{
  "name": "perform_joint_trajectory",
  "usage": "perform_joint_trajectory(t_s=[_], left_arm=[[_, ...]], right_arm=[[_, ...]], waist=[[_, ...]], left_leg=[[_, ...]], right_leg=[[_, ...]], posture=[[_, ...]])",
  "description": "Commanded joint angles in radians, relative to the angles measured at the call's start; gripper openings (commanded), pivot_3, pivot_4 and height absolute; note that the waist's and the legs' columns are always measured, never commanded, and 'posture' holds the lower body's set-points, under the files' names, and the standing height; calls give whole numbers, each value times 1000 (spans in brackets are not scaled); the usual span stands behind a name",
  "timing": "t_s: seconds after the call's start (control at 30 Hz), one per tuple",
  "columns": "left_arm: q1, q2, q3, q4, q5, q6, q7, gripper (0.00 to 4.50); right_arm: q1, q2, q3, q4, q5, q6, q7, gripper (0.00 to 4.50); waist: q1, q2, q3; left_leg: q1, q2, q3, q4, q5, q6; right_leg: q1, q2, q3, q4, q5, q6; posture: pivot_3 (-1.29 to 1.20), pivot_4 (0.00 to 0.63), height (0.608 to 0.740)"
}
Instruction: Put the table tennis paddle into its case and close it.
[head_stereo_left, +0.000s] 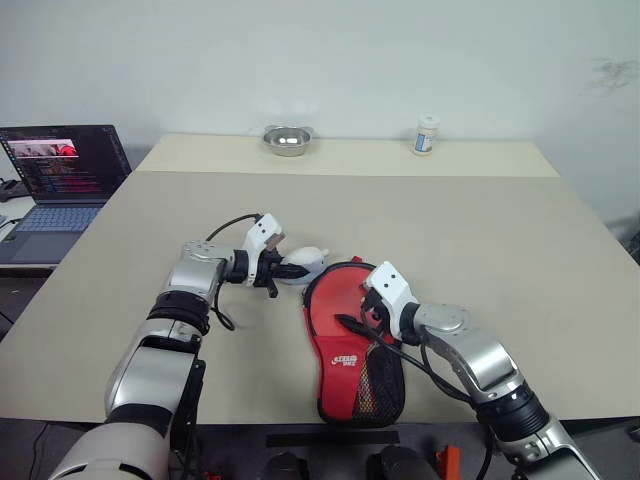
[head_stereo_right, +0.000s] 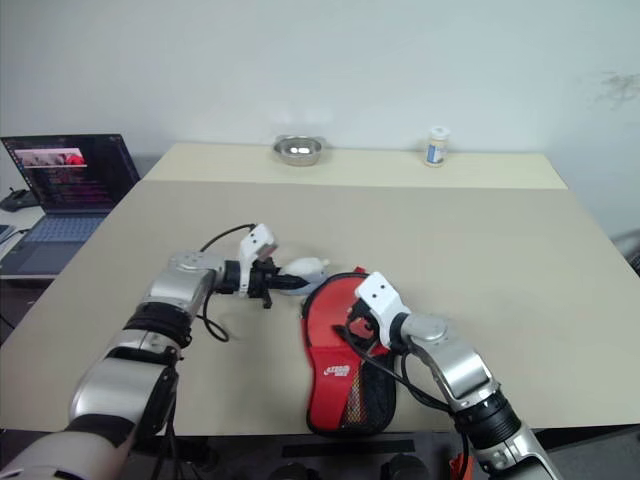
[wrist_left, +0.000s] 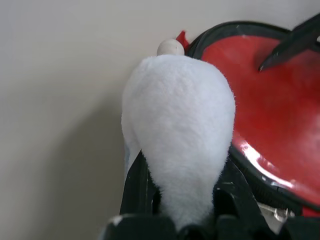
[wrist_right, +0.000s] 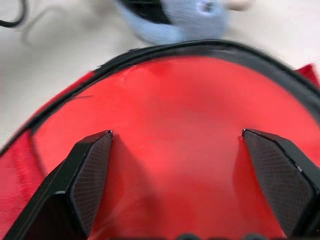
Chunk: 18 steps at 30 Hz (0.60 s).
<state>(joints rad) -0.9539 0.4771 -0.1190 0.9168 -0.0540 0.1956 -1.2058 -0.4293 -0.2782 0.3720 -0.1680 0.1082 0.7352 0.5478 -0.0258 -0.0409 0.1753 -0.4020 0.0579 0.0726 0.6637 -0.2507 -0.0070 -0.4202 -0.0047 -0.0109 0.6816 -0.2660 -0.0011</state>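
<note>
The case lies flat near the table's front edge, red face up, with a white logo, black mesh at its near end and black edging. Its round far end is smooth red inside a black rim. I cannot tell the table tennis paddle apart from that red. My right gripper hovers open over the round end, its fingers spread just above the red. My left gripper is shut on a white and pale blue plush toy, which lies against the case's far left rim.
An open laptop stands on a side desk to the left. A metal bowl and a small white bottle sit at the table's far edge. The wide beige table stretches right and beyond the case.
</note>
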Motion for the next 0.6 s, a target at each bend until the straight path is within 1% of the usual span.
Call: perform_joint_trajectory(t_s=[0.03, 0.13, 0.3, 0.43, 0.6], left_arm=[[-109, -51, -8, 53, 34, -58, 71, 307], [-177, -89, -14, 160, 78, -115, 153, 306], [-283, -154, -35, 326, 167, -205, 347, 305], [-329, -206, -70, 394, 256, -260, 502, 305], [-386, -302, -74, 428, 311, -302, 641, 304]], right_arm=[[39, -18, 71, 33, -26, 77, 8, 4500], [39, -23, 79, 38, -36, 90, 6, 4500], [36, -25, 84, 31, -31, 110, 9, 4500], [34, -23, 84, 14, -22, 142, 8, 4500], [50, -27, 87, -11, -18, 178, 3, 4500]], waist=[[4, -1, -1], [3, -2, -2], [0, -2, -3], [0, -2, -3], [1, -3, -3]], left_leg=[[0, 0, 0, 0, 0, 0], [0, -2, -1, 1, 0, 0], [1, -4, 0, 1, 0, 0], [1, -5, 0, 1, 0, 0], [0, -9, 0, 1, 0, 0]], right_leg=[[0, 0, 0, 0, 0, 0], [1, 0, 0, 0, 0, 1], [1, -1, 1, 0, 1, 2], [1, -2, 1, 0, 1, 2], [1, -5, 0, 0, 1, 2]], posture=[[0, 150, 740], [0, 150, 740], [0, 150, 740], [0, 150, 740], [0, 150, 740]])
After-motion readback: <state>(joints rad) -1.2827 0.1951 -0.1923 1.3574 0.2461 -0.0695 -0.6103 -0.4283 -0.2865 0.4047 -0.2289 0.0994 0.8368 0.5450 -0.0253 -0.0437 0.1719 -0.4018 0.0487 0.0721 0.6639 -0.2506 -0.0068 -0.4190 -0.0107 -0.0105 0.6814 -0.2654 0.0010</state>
